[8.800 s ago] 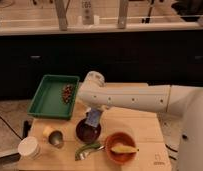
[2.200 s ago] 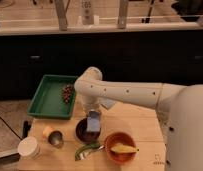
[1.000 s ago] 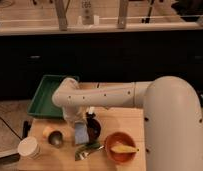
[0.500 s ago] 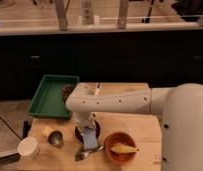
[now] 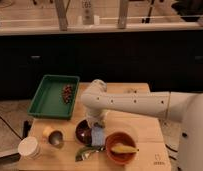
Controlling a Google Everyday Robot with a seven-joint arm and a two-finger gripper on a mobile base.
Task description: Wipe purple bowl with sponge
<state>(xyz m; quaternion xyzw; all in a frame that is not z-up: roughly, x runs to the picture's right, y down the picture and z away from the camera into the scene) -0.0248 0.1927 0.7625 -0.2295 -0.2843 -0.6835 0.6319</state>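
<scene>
Purple bowl (image 5: 84, 133) in lower centre of frame on wooden tabletop (image 5: 145, 125), sponge (image 5: 98, 135) upright at its right rim, claw (image 5: 96, 127) above closed on sponge, orange bowl (image 5: 119, 147) just to the right

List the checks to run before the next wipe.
1. Gripper located: ok, low over the bowl's right side.
2. Sponge at the gripper: ok, directly under it.
3. Hold on the sponge secure: cannot tell.
4. Sponge on the purple bowl: ok, at its right rim; whether it presses on it, cannot tell.
5. Purple bowl upright on the table: ok.
6. Room around the sponge: not ok; the orange bowl and the green object lie close by.
</scene>
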